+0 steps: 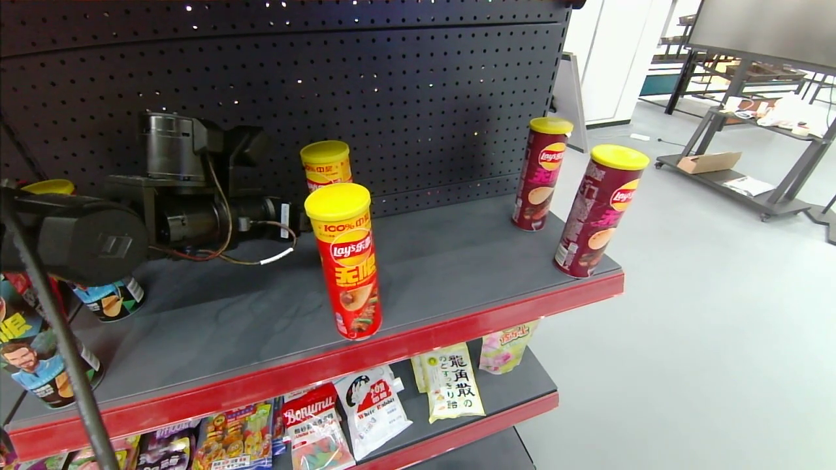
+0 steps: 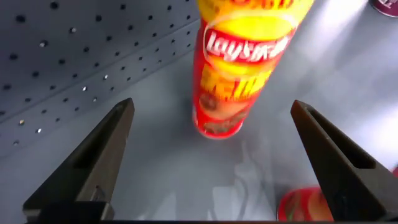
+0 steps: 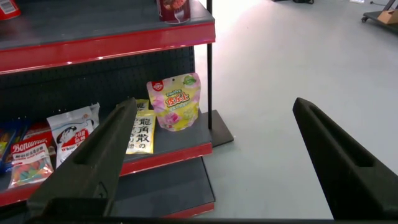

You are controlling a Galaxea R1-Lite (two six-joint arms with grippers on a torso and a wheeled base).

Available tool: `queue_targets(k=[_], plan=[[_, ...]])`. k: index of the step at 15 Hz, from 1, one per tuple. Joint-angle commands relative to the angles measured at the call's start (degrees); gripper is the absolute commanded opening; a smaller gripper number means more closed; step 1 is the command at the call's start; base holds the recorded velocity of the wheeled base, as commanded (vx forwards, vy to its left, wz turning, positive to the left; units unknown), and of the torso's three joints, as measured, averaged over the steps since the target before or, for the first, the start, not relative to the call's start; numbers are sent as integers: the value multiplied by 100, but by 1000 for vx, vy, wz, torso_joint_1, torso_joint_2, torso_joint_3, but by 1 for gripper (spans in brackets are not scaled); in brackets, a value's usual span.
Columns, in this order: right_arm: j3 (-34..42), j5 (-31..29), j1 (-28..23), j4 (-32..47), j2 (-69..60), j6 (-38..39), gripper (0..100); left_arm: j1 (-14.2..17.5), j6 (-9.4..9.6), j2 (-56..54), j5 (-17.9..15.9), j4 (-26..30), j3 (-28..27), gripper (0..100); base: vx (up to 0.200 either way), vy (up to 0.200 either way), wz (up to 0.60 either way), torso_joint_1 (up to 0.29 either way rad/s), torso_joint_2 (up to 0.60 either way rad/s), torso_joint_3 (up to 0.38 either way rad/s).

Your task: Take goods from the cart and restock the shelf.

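A red chips can (image 1: 326,164) with a yellow lid stands upright at the back of the grey top shelf (image 1: 457,261), close to the black pegboard. My left gripper (image 2: 212,104) is open and level with this can (image 2: 239,68), which stands a short way beyond the fingertips, untouched. A second red can (image 1: 346,261) stands nearer the shelf's red front edge. In the head view my left arm (image 1: 189,209) stretches over the shelf from the left. My right gripper (image 3: 214,102) is open and holds nothing, low beside the shelf's end, facing the lower shelf (image 3: 155,149).
Two maroon cans (image 1: 541,173) (image 1: 599,210) stand at the top shelf's right end. Blue cans (image 1: 108,297) (image 1: 46,365) stand at its left. Snack bags (image 1: 450,382) (image 3: 175,101) lie on the lower shelf. Open grey floor (image 1: 705,313) lies to the right.
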Motion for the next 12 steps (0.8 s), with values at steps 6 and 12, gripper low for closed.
queue_targets(k=[6,12], plan=[[1,3,4,-1,-2,0,100,533,485,-2557,-309,351,1964,100,0,0,0,0,0,0],[1,3,4,-1,-2,0,100,1702,599,-6195,-1996,1950,2984,100,0,0,0,0,0,0]])
